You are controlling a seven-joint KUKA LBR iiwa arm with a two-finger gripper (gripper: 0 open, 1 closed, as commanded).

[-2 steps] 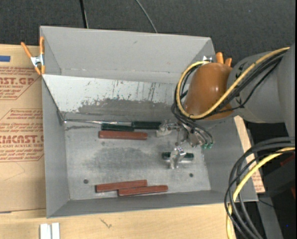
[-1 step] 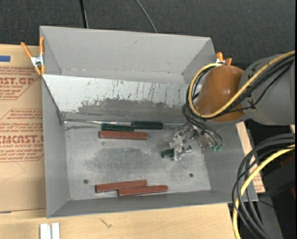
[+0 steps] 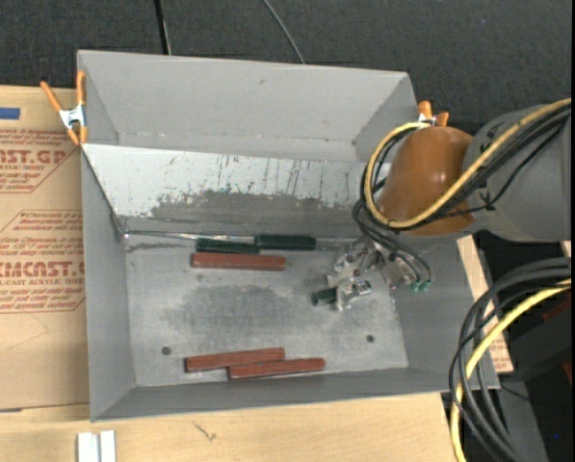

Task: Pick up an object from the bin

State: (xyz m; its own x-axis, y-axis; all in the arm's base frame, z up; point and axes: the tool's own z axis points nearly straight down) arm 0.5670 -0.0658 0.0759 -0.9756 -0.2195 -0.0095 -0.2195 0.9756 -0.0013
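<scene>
Though it looks light and rigid, the small dark-green stub on the right of the bin floor may be slick, best pinched across its narrow sides. The gripper is right at it; whether the claw is open or gripping cannot be told.

A reddish-brown flat bar is laid near the front wall of the grey metal bin, touched along its side by a second reddish-brown bar set slightly further right. Near the back wall a third reddish-brown bar is seen, with two dark green bars laid end to end just behind it. A black cable is run across the dark carpet beyond the bin.
</scene>
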